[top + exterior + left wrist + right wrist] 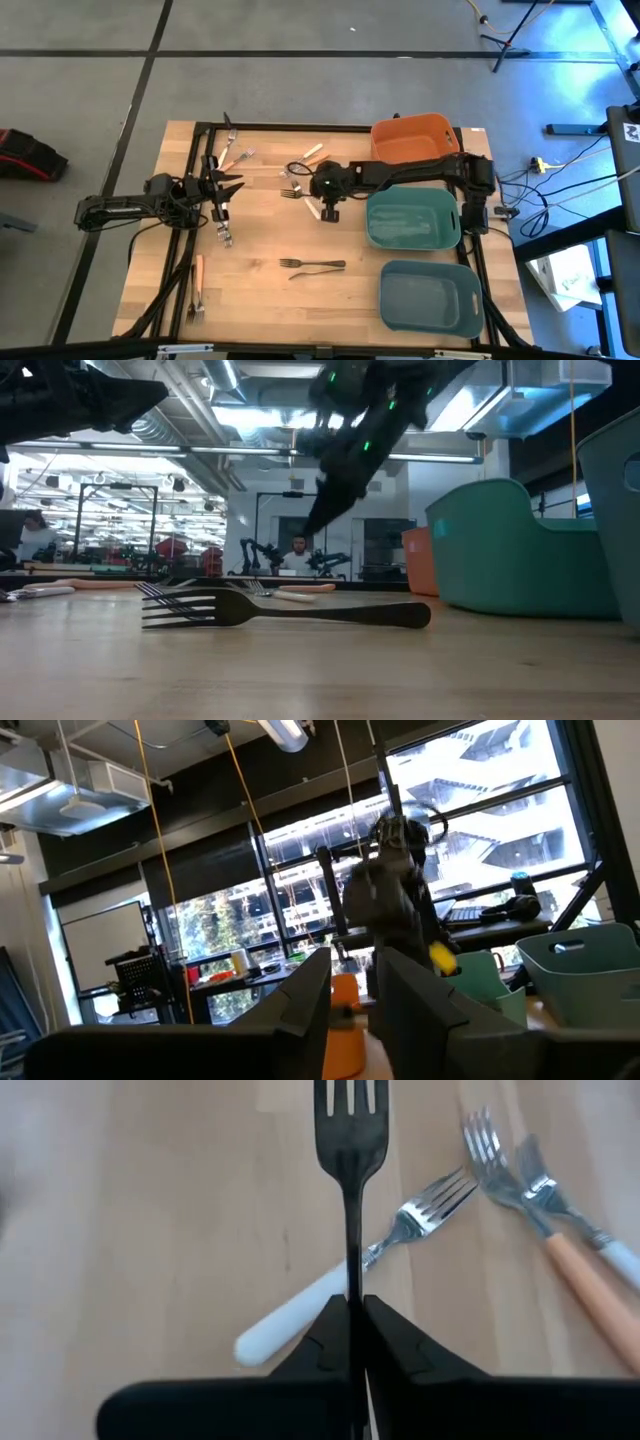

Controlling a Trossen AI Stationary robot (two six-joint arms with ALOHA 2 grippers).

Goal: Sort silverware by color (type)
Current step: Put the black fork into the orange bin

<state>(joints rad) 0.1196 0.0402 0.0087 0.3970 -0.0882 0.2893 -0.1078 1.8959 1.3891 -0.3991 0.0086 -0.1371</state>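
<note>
My right gripper [355, 1302] is shut on a dark fork [351, 1140] whose tines point away from the fingers. In the high view it hangs over the table's middle [328, 203]. Under the held fork lie a white-handled fork [290, 1325] and an orange-handled fork [580, 1280]. Another dark fork [316, 265] lies flat toward the near edge and fills the low view [280, 610]. My left gripper [230, 186] is open over the table's left part, above a silver fork [225, 235]. Its wrist view looks level into the room. My right gripper pinches the dark fork's thin handle [352, 1280] between its two fingers. The fingers lie along the fork, and its neck and tines stick out past the fingertips. They come slanting down from above. The fork's handle passes over the white-handled fork, and the handle's far end is hidden between the fingers.
Three bins stand on the table's right: orange [410, 138] at the far side, teal [412, 222] in the middle, blue-grey [430, 296] nearest. More forks lie scattered near the far left [238, 155], and an orange-handled one [198, 285] near the left front.
</note>
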